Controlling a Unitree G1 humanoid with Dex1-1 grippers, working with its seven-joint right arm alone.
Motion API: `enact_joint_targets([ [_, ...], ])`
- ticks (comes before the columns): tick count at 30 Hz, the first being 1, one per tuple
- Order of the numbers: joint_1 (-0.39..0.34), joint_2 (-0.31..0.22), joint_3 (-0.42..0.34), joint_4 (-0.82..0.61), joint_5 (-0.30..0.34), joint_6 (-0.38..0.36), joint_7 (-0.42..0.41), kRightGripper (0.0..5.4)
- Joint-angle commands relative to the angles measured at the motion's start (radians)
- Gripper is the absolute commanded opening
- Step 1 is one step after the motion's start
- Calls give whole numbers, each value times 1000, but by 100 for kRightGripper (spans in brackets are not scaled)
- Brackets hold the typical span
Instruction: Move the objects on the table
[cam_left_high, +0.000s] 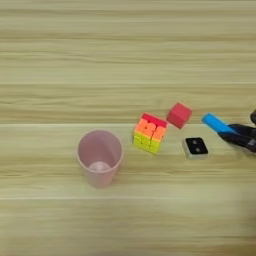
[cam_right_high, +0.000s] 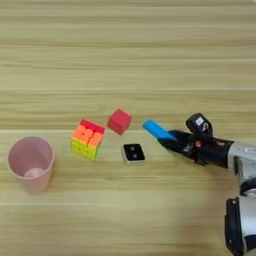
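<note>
Surface: a light wooden table (cam_left_high: 125, 50) fills the entire view. Plank grain runs horizontally, with pale yellow-tan streaks. Lighting is even and diffuse. Walls, floor and windows are out of frame.

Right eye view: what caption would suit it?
Robot gripper shut on a blue bar, beside a red cube, puzzle cube and pink cup.

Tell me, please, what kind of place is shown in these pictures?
Probably a robot test bench or lab, not a home. A bare wooden table holds only small practice items: a pink cup, a puzzle cube, a red cube, a black-and-white block. The robot's end effector grips a blue bar.
</note>
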Motion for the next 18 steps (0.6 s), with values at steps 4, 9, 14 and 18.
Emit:
enact_joint_targets([
  [4, -66, -18, -50, -148, 78, -30, 72, 141],
  [9, -28, -7, -67, -288, 137, -29, 152, 141],
  [14, 28, -6, -73, -463, 189, 7, 186, 141],
  [18, 99, -7, -73, -646, 234, 50, 203, 141],
])
